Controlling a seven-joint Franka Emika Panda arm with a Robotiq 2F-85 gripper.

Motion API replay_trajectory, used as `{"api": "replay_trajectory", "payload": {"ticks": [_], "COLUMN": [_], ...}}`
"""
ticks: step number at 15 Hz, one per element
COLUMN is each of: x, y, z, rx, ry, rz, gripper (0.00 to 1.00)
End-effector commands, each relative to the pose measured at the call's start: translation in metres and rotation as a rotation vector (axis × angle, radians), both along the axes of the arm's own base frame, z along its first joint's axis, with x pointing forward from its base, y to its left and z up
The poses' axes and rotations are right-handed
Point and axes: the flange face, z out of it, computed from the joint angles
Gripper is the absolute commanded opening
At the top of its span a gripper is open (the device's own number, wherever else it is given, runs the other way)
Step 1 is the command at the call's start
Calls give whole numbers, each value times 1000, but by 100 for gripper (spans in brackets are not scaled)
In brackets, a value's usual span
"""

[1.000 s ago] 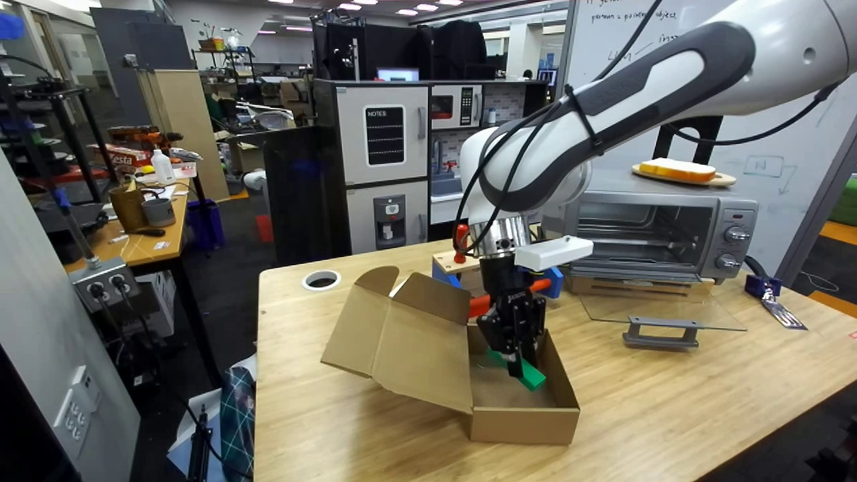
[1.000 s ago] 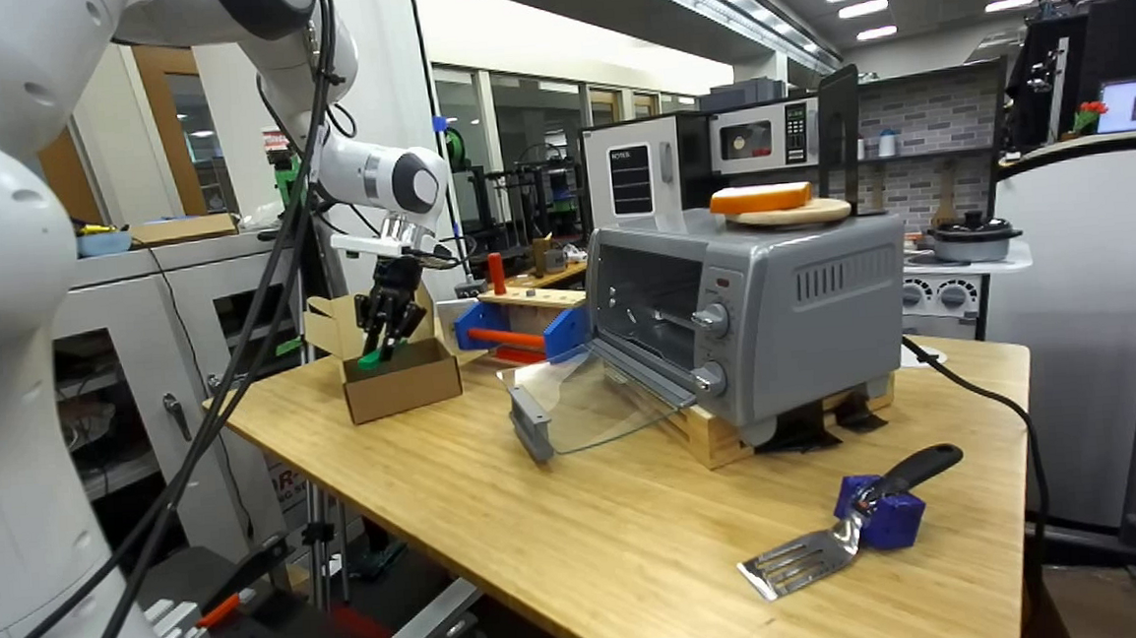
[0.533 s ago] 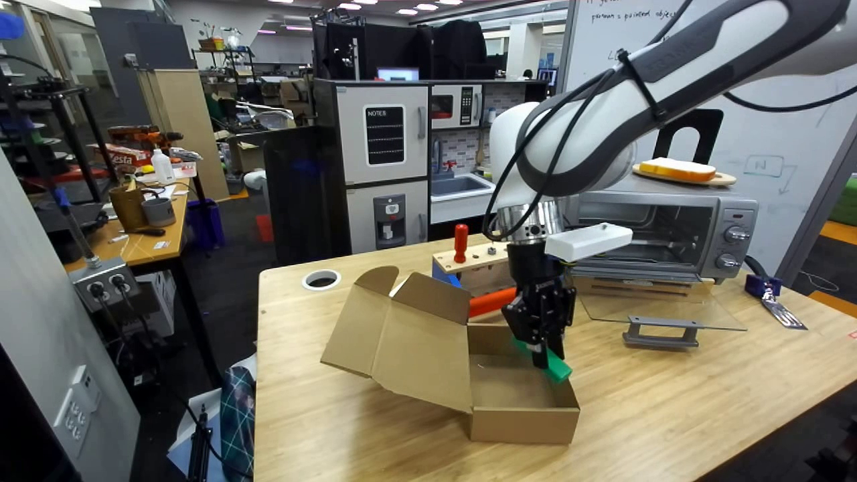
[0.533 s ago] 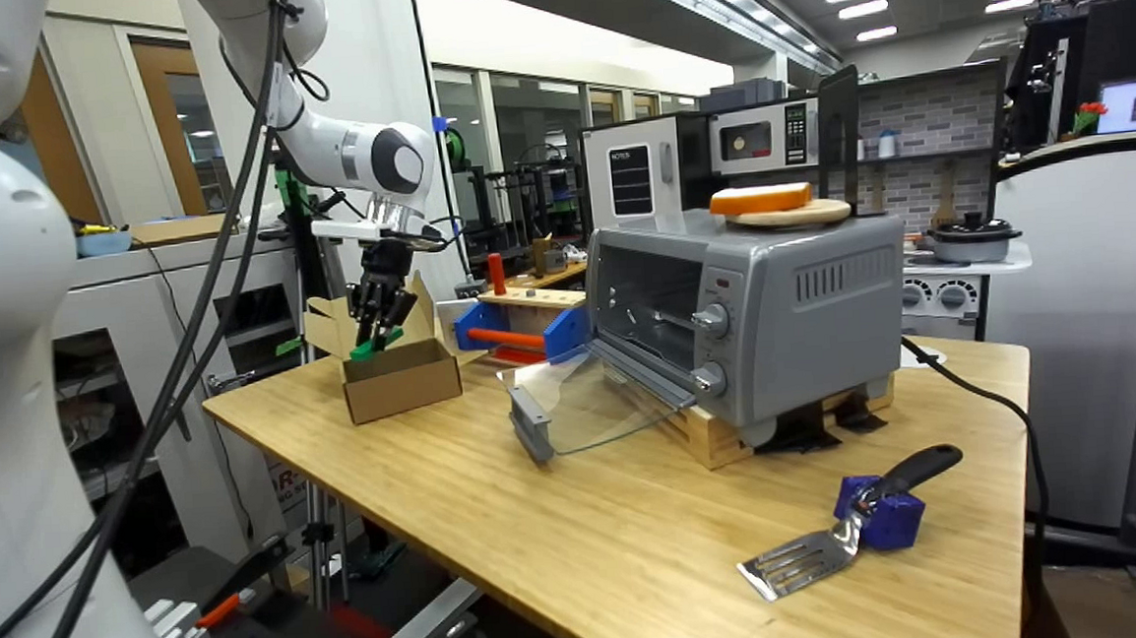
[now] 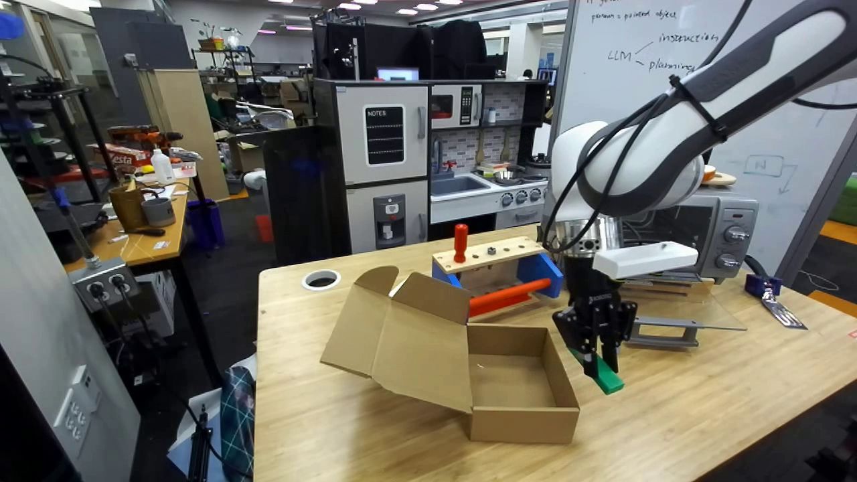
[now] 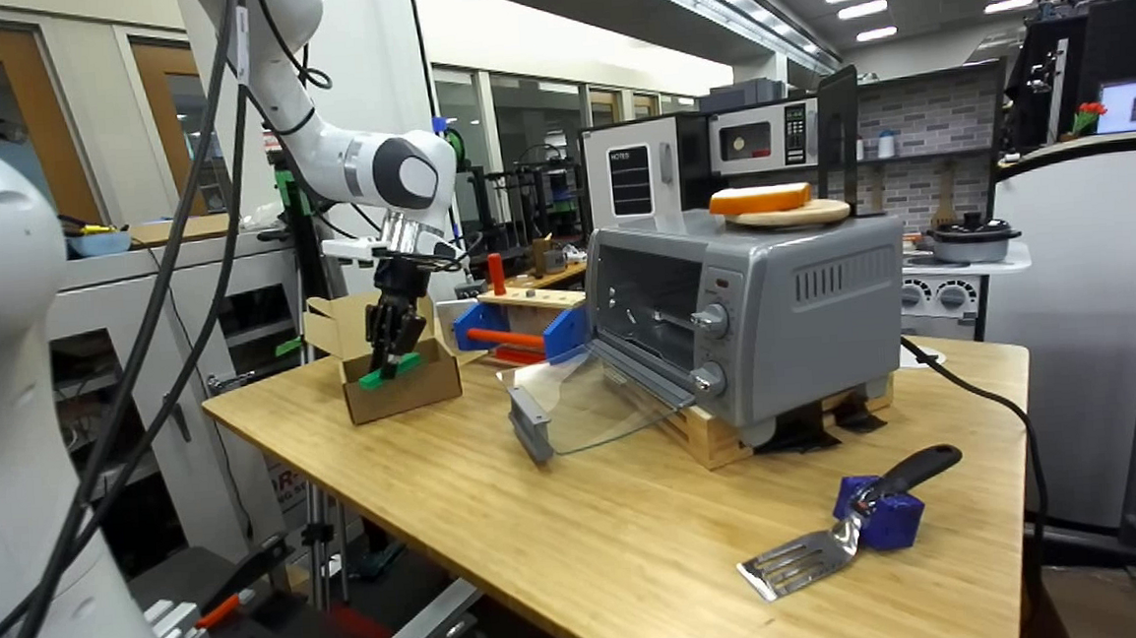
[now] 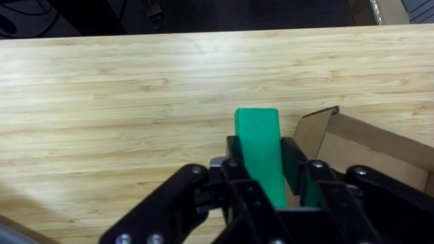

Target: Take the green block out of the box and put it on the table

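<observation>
Wrist view: oblong green block (image 7: 259,130) in pincer (image 7: 261,149) over grained wooden table (image 7: 118,101).

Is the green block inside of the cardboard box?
No, in an exterior view the gripper holds the green block outside the cardboard box.

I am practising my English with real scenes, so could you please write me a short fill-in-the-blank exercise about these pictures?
1. The gripper holds a block whose colour is ____.
2. This block is ____ (inside or outside) the cardboard box.
3. The glass door of the toaster oven is ____ (open or shut).
4. The handle of the spatula is coloured ____.

Missing words: green; outside; open; black.
</observation>
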Motion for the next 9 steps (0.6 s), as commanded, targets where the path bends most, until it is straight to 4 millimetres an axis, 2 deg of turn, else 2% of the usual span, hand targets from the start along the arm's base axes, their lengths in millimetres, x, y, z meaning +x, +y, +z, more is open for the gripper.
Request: {"api": "replay_trajectory", "payload": {"ticks": [1, 5, 9], "x": [-8, -6, 0], "y": [-19, -29, -42], "z": [6, 1, -18], "rx": [-1, -9, -24], "ry": [-26, -22, 23], "rz": [-107, -155, -220], "gripper": [8, 8, 8]}}
